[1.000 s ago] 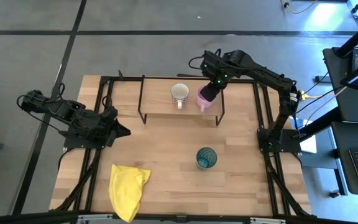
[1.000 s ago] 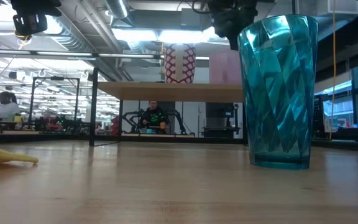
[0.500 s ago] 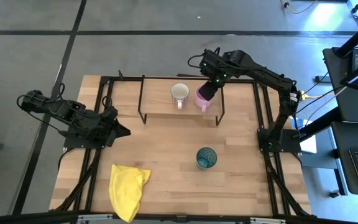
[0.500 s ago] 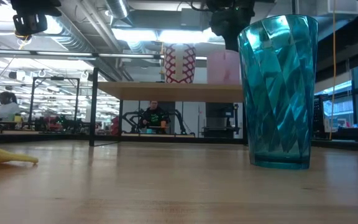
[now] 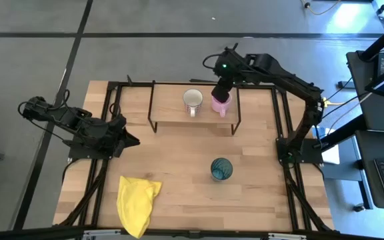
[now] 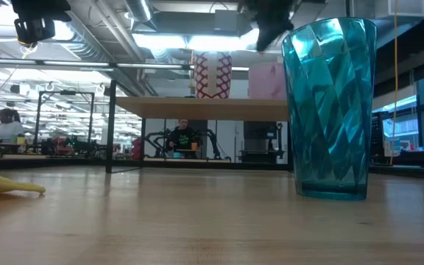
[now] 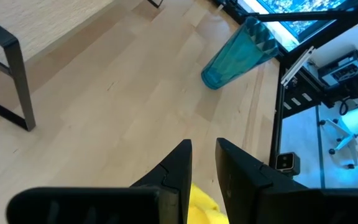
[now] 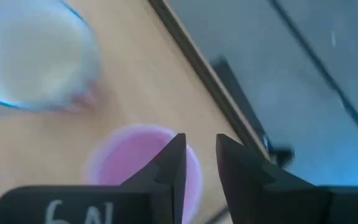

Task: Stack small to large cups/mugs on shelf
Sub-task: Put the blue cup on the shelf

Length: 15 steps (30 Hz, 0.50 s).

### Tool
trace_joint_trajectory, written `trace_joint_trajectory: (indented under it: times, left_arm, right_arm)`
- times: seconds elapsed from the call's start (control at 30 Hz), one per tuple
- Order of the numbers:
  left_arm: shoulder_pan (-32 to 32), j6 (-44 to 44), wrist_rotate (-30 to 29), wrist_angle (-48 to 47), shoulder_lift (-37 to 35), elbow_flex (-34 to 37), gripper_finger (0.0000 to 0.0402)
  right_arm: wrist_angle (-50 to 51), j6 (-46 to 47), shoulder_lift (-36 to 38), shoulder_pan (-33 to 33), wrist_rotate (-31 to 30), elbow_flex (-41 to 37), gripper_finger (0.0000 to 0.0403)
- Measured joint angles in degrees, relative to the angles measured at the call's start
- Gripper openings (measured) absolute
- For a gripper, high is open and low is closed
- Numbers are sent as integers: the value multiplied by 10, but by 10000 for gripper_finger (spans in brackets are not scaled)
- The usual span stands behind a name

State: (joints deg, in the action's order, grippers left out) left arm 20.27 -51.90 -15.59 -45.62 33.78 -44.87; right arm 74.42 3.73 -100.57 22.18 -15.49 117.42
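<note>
The white mug (image 5: 192, 100) and the pink mug (image 5: 221, 105) stand side by side on their bases on the light-wood shelf (image 5: 172, 110) at the table's far side. The teal cup (image 5: 221, 169) stands upright on the table nearer the front. My right gripper (image 8: 199, 146) hovers just above the pink mug (image 8: 138, 171), fingers a little apart, holding nothing. In the low view it (image 6: 269, 22) is clear of the mug's rim (image 6: 266, 66). My left gripper (image 7: 204, 149) waits partly open and empty at the table's left (image 5: 131, 140).
A yellow cloth (image 5: 137, 200) lies near the table's front left edge. The shelf's black wire frame (image 5: 235, 123) stands on the table. Bare wood lies between the shelf and the teal cup. A person (image 6: 182, 138) sits in the room beyond the table.
My right gripper has brought the tilted pink mug upright onto the shelf beside the white mug. It has then let go and risen a little above the mug. The mug stays standing on the shelf.
</note>
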Motion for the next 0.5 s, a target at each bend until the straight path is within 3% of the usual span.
trace_joint_trajectory:
  times: [0.13,0.27,0.43,0.5]
  left_arm:
    - [0,0,0,-4,0,0,66]
    - [0,0,0,-4,0,0,66]
    - [2,0,1,26,16,0,66]
    - [10,3,3,63,32,1,66]
  right_arm:
    - [25,24,1,-23,46,76,90]
    - [156,97,1,-63,82,149,90]
    - [128,165,61,-168,233,115,90]
    - [156,194,72,-232,204,102,90]
